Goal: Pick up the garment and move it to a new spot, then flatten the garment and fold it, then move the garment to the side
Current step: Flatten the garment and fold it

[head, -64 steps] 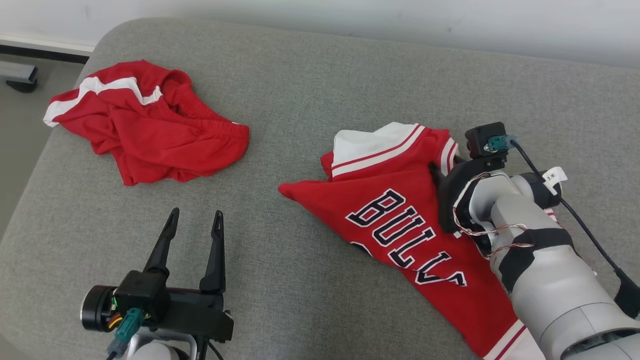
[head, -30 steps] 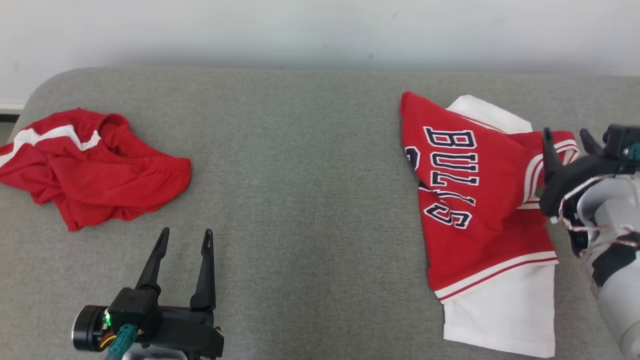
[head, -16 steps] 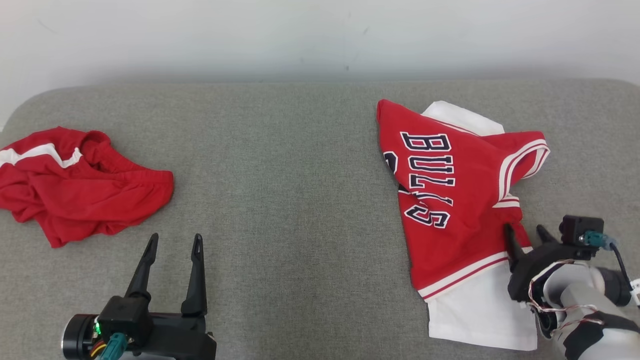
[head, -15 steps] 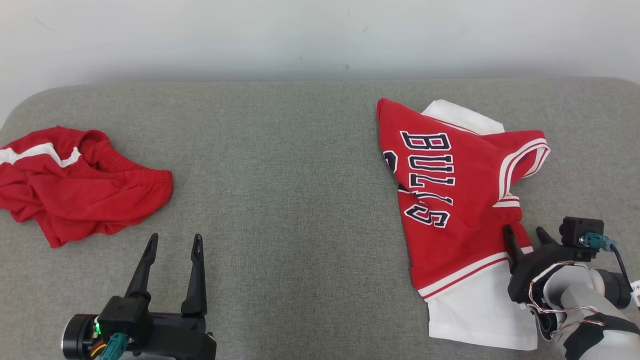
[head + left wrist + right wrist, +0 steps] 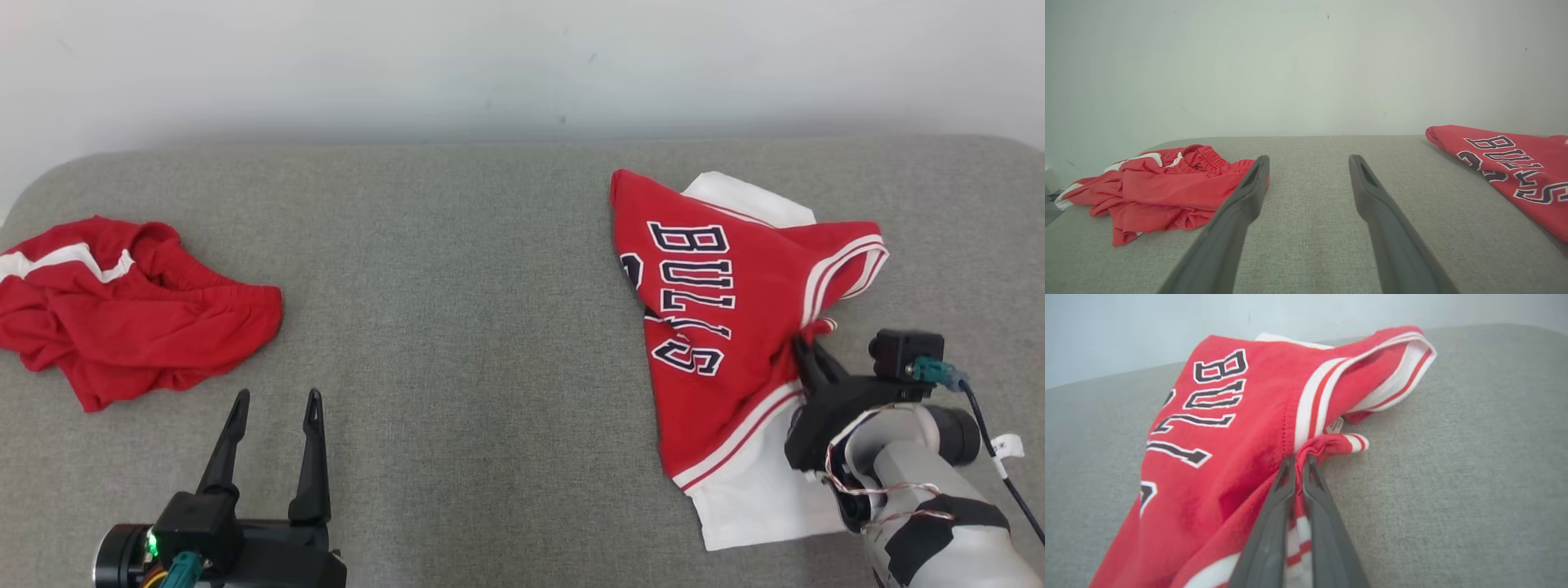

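Right claw (image 5: 1299, 457) is pinched tight on a bunched fold by the armhole trim of the red-and-white "BULLS" basketball jersey (image 5: 739, 351), which spreads ahead and left of it on the grey fabric tabletop (image 5: 490, 327). Left claw (image 5: 273, 398) gapes wide, empty

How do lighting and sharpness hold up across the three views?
Head view: soft, even light, no glare, jersey lettering crisp. Left wrist view: shorts sharp, open left gripper slightly soft. Right wrist view: right gripper shut on jersey, frame softer overall.

Head looks down; wrists skim low (all share the jersey (image 5: 735, 367)).
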